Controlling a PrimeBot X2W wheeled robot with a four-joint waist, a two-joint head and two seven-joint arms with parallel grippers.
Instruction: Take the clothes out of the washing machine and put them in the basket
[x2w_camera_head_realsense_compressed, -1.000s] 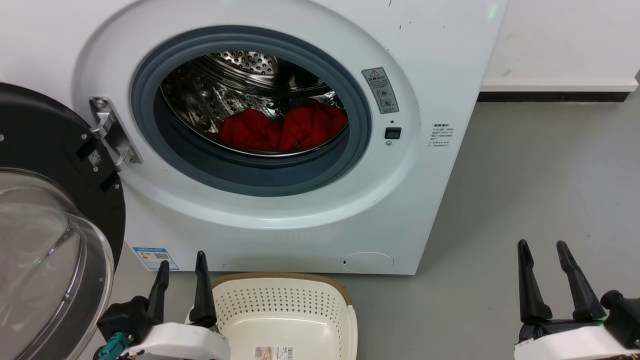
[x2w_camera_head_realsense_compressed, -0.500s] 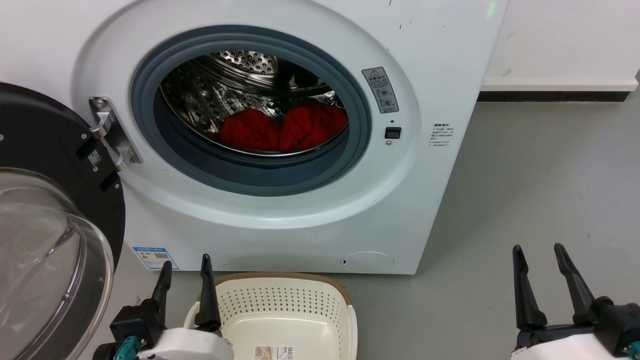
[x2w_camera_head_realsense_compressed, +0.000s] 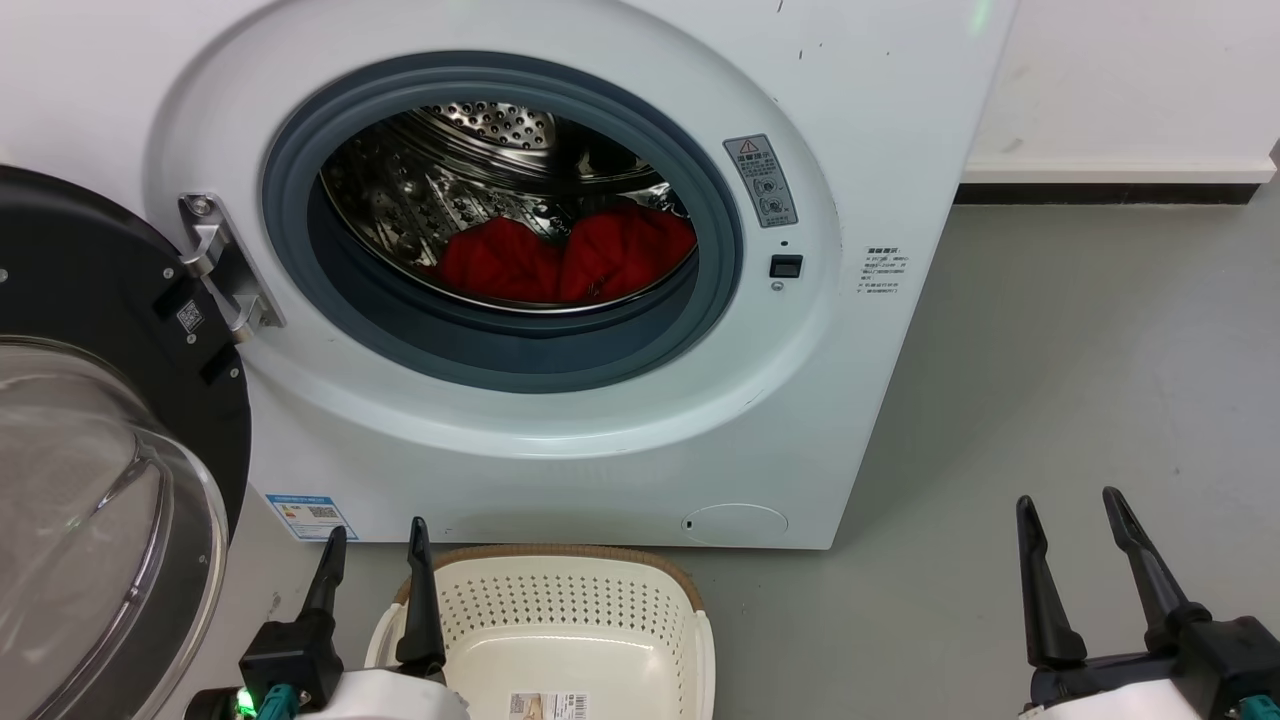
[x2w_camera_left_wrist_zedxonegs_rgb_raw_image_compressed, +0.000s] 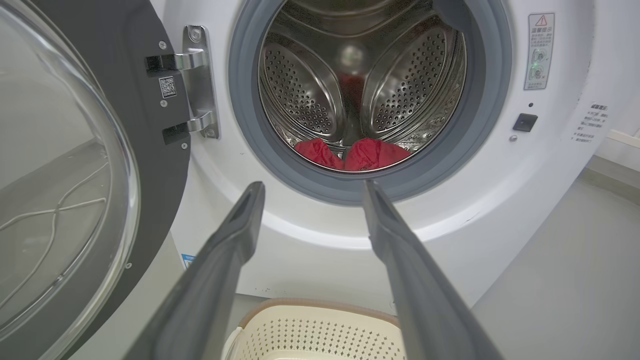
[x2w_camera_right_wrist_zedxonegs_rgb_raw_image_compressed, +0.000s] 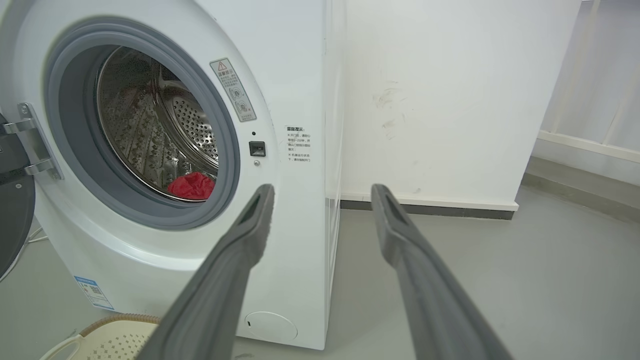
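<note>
- The left gripper (x2w_camera_head_realsense_compressed: 377, 526) hangs low at the near left, its two dark fingers spread wide with nothing between them. They point up toward the front of the machine, and from the head view the inner finger crosses the basket's left corner.
- The right gripper (x2w_camera_head_realsense_compressed: 1070, 497) sits low at the near right, also spread wide and holding nothing, over bare grey floor (x2w_camera_head_realsense_compressed: 1050, 350) and well clear of the machine's side.
- The basket (x2w_camera_head_realsense_compressed: 560, 553), cream plastic with small holes and a brown rim, stands on the floor just in front of the machine's base, much nearer the left gripper than the right. A barcode sticker (x2w_camera_head_realsense_compressed: 548, 705) lies on its bottom.
- The washing machine (x2w_camera_head_realsense_compressed: 600, 420) is white, and its door (x2w_camera_head_realsense_compressed: 80, 260), a black rim round domed clear glass, is swung fully open to the left on a metal hinge (x2w_camera_head_realsense_compressed: 215, 265).
- The clothes (x2w_camera_head_realsense_compressed: 565, 260) are inside the machine: a red bundle in two humps at the bottom of the steel drum (x2w_camera_head_realsense_compressed: 450, 170), close behind the grey rubber ring (x2w_camera_head_realsense_compressed: 300, 250). Whether it is one piece or two, I cannot tell.
- A white wall (x2w_camera_head_realsense_compressed: 1130, 80) stands behind the machine on the right.
</note>
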